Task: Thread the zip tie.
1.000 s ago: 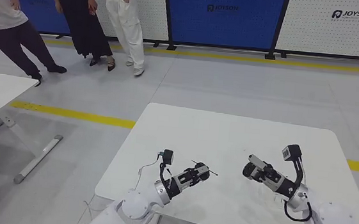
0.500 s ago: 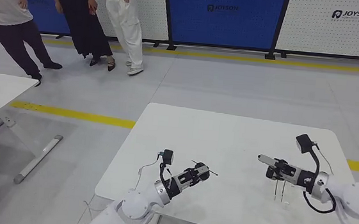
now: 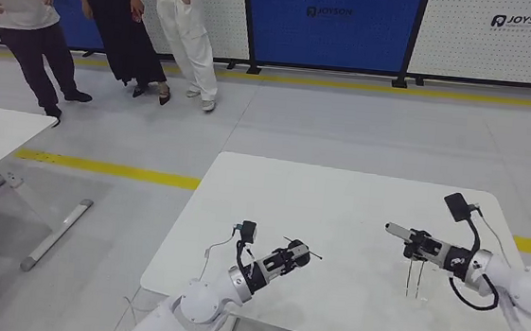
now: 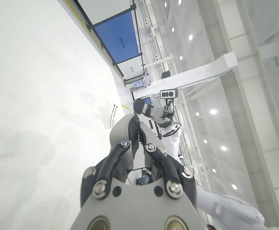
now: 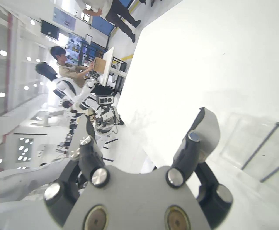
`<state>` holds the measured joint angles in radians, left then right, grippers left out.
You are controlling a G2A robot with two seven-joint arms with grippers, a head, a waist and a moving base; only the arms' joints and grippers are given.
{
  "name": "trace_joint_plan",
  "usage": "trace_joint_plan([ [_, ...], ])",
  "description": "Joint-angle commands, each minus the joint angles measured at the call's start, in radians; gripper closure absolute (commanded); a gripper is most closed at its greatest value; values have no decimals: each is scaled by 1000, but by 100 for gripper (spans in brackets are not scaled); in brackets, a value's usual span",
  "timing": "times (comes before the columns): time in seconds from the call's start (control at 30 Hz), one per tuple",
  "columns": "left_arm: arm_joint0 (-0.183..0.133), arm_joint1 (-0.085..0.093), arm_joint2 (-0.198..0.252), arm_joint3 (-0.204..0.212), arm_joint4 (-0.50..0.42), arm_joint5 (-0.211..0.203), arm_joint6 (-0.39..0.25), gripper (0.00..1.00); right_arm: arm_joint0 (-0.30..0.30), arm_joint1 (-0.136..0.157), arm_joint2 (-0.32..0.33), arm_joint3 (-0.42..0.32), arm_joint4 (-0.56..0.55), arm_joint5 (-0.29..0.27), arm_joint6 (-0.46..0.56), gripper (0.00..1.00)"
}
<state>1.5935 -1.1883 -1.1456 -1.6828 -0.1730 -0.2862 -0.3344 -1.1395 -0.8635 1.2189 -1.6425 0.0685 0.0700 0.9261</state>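
My left gripper [image 3: 298, 255] [image 4: 136, 124] hovers near the front left of the white table [image 3: 338, 200], shut on a thin black zip tie [image 3: 314, 253] that sticks out on both sides of the fingertips. My right gripper [image 3: 393, 230] [image 5: 146, 119] hangs over the table's right side, open with nothing between its fingers. Two spare black zip ties [image 3: 413, 279] [image 4: 113, 114] [image 5: 259, 150] lie on a clear plastic sheet [image 5: 237, 135] just nearer the front edge than the right gripper.
The table's left edge [image 3: 180, 224] and front edge lie close to the left arm. Bare table stretches between the two grippers and towards the back.
My right arm has swung from the table's middle out to the right, and now hangs above the spare ties. The left arm and its tie have stayed put.
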Motion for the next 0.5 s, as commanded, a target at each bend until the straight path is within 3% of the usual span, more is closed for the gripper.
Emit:
trace_joint_plan([
  [0.0,0,0,0,0,0,0,0,100,-5,10,26,-33,-60,31,39,0],
  [0.13,0,0,0,0,0,0,0,100,49,29,37,-46,-180,109,254,0],
  [0.23,0,0,0,0,0,0,0,100,87,31,17,-20,-188,63,357,0],
  [0.47,0,0,0,0,0,0,0,100,92,31,16,-13,-188,60,360,0],
])
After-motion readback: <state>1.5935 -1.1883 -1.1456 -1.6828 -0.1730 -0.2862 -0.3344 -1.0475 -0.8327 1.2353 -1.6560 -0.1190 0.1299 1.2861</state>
